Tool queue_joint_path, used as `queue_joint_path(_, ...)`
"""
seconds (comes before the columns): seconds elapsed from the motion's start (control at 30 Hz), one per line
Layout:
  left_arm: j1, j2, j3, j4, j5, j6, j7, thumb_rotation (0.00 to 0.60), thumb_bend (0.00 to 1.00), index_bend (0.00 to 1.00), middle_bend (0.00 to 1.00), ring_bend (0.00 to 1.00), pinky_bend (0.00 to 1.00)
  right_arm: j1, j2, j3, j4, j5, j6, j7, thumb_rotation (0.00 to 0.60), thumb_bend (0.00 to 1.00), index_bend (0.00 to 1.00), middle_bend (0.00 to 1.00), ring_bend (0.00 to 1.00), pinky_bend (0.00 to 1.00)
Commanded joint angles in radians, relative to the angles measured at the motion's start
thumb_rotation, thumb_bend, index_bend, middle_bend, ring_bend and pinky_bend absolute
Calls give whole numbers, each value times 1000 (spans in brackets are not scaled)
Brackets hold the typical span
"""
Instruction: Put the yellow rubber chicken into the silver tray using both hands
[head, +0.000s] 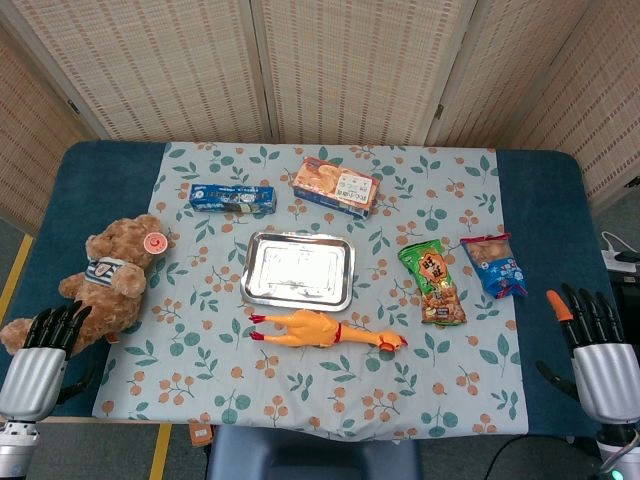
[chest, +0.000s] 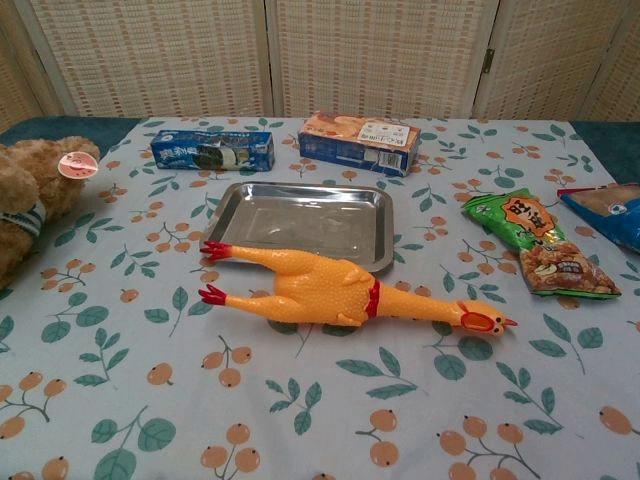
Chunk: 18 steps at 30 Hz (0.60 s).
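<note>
Lying between both hands: chicken (head: 325, 330)

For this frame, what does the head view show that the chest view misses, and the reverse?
Only the head view shows the left hand and right hand, both open at the table's near corners, plus the whole teddy bear and the blue table edges. The chest view adds no new thing, only a closer look at the chicken's red feet. Both show the rubber chicken lying just in front of the silver tray, two boxes and two snack bags.
</note>
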Motion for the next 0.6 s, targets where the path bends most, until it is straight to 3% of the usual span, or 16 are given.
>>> queue_joint_path(0.03,0,-3,3,-1,5,-2,3,600,364,0,0,0,0,-5,5,-3,-4,-2,5,4,600,19,0,0,0,0)
queue_joint_path(0.37,1,1,10,-2,22,-6,-10,600,365,0,0,0,0,-11,11,-17,-17,-18,0,-2,600,19,0,0,0,0)
queue_joint_path(0.47,-2,3,12,-2,19,-18,-17,600,365,0,0,0,0,13,-1,-22,-30,-4,-63,-10,600,19,0,0,0,0)
queue_joint_path(0.6,-12,-5,4,9,12,-33,-32,600,367,0,0,0,0,100,-42,-15,-67,34,-235,-46,600,21,0,0,0,0)
